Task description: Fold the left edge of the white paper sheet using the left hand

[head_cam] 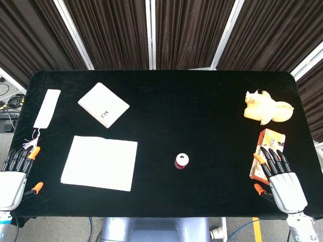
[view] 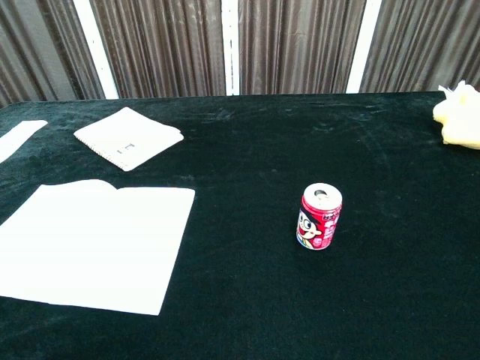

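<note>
My left hand (head_cam: 14, 174) was raised over the near left edge of the table (head_cam: 202, 111), fingers extended, slightly apart, holding nothing. It was just left of the white paper sheet (head_cam: 100, 163), apart from it. My right hand (head_cam: 280, 179) was raised over the near right edge, fingers likewise extended and apart, empty; its fingertips overlapped the near end of an orange box (head_cam: 267, 151). Whether they touched the box could not be determined. The printing on the box was too small to read.

The white paper sheet lay flat on the black cloth at the near left. The chest view showed a slight raised crease along its far edge.

Behind the sheet lay a white spiral notebook (head_cam: 103, 104), turned at an angle, bearing a small dark mark that was not legible. A narrow white strip with a tassel (head_cam: 45, 111) lay at the far left.

A red can (view: 319, 217) stood upright near the table's centre, well apart from the sheet. Its label showed a cartoon face; its lettering was not readable. A pale yellow plush toy (head_cam: 265, 107) sat at the far right.
</note>
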Action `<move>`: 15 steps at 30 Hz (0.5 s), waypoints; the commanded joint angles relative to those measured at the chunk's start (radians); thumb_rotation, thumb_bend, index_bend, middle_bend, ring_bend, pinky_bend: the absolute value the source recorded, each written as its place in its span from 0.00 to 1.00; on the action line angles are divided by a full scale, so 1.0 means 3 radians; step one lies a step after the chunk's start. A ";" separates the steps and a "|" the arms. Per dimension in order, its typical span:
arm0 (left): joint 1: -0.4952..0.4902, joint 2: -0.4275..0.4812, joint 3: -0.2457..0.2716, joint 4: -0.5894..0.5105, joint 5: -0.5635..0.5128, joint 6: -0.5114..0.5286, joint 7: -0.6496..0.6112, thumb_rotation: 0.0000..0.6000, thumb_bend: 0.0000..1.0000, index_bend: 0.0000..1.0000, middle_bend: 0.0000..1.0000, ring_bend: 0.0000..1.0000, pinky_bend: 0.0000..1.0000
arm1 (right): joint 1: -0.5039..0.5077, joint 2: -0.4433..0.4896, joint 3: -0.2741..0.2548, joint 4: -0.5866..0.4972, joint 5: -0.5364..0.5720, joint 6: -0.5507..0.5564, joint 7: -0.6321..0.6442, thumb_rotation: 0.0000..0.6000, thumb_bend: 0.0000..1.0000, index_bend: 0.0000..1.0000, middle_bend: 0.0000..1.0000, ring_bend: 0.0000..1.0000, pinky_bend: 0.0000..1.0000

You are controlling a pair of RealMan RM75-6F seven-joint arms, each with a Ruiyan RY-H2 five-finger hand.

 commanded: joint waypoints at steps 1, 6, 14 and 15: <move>-0.0001 -0.0001 -0.0012 0.0002 -0.0013 0.0005 -0.0009 1.00 0.19 0.00 0.00 0.00 0.00 | 0.0008 -0.0012 0.0005 0.0006 0.0012 -0.0017 -0.0006 1.00 0.10 0.12 0.00 0.00 0.02; -0.0008 -0.0009 -0.0015 0.0025 -0.0034 -0.0016 -0.0033 1.00 0.19 0.00 0.00 0.00 0.00 | 0.0018 -0.0052 0.0003 0.0048 0.0031 -0.0056 -0.0032 1.00 0.10 0.12 0.00 0.00 0.02; -0.0015 -0.0001 0.0019 -0.0001 0.0010 -0.0044 0.0020 1.00 0.19 0.00 0.00 0.00 0.00 | 0.0012 -0.0100 0.0009 0.0085 0.0003 -0.0019 -0.0073 1.00 0.10 0.12 0.00 0.00 0.02; -0.0018 -0.0004 0.0020 0.0002 0.0003 -0.0056 0.0029 1.00 0.19 0.00 0.00 0.00 0.00 | 0.0012 -0.0103 0.0008 0.0091 0.0005 -0.0021 -0.0079 1.00 0.10 0.12 0.00 0.00 0.02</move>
